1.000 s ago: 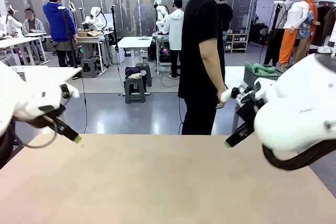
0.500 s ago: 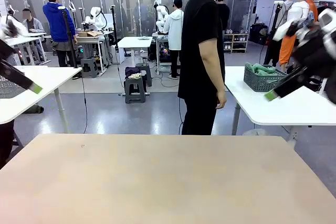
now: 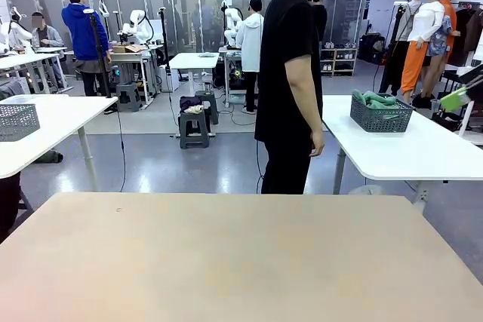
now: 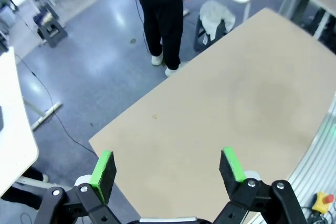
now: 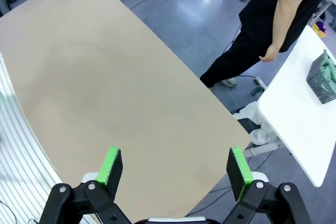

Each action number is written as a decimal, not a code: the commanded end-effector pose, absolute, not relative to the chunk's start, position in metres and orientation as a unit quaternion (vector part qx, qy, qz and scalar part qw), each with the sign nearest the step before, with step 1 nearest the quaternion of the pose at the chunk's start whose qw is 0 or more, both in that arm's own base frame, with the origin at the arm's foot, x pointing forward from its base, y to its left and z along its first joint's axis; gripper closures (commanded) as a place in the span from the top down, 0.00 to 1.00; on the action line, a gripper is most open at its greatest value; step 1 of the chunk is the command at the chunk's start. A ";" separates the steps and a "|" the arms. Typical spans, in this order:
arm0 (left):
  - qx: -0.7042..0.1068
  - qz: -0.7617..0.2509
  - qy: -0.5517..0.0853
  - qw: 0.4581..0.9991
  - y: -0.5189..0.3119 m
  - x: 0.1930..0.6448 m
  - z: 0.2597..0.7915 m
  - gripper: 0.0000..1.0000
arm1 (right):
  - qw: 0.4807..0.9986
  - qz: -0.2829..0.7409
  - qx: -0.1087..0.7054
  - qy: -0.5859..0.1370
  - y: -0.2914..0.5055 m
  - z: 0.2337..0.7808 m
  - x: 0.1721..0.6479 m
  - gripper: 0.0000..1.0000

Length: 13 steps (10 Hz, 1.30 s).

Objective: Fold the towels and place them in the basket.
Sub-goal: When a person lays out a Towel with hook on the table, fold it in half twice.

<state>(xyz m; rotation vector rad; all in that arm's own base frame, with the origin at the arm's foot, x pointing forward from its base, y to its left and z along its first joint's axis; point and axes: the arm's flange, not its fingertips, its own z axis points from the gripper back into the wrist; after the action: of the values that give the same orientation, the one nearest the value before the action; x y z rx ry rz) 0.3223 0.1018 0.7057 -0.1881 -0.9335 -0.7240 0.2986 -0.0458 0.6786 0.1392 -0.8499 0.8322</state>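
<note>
The left claw (image 4: 168, 165) and right claw (image 5: 176, 167) are held wide, empty. A green cloth (image 3: 372, 98), probably a towel, is seen in the basket (image 3: 381, 122) far right. It is judged soft and limp; a corner is best pinched.

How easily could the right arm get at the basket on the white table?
Probably yes. The right gripper is open and raised on that side; nothing stands between it and the basket near the edge of the white table. Distance may limit it.
</note>
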 end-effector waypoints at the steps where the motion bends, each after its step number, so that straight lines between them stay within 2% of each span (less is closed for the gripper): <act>1: -0.085 -0.367 -0.434 0.819 0.117 0.311 0.721 1.00 | 0.826 0.410 0.071 -0.380 -0.060 0.697 0.285 1.00; 4: -0.059 -0.365 -0.424 0.827 0.133 0.292 0.740 1.00 | 0.824 0.419 0.096 -0.369 -0.073 0.721 0.264 1.00; 13: -0.082 -0.389 -0.397 0.827 0.135 0.275 0.757 1.00 | 0.813 0.438 0.114 -0.367 -0.090 0.751 0.245 1.00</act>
<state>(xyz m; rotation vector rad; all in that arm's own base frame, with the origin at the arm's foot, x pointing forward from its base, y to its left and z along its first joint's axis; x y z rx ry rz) 0.2750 0.1335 0.7495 -0.1691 -0.8539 -0.8001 0.2427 -0.0849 0.7503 0.2306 -0.7874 0.9054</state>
